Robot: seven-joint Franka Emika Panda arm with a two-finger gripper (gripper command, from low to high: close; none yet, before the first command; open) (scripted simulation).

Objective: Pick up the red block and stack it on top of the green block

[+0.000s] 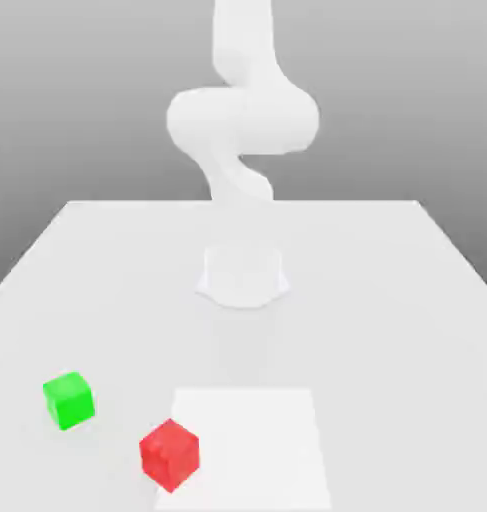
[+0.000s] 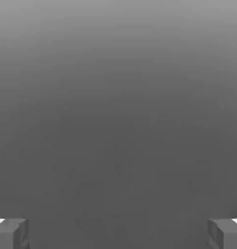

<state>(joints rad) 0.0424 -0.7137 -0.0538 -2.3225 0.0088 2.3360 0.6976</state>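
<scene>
Red block [image 1: 170, 455] waiting ungrasped, apart from green [image 1: 69, 401]; gripper [image 2: 118, 234] hanging wide, empty. Reaching seems pending; next, lowering over red.

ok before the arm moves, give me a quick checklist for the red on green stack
- Gripper open: ok, fingers wide apart
- Nothing held between the fingers: ok
- Red block free to grab, nothing on it: ok
- Green block top clear for stacking: ok
- Blocks apart, with a gap between them: ok
- Gripper lined up over the red block: not ok, the hand view has neither block between the fingers
</scene>
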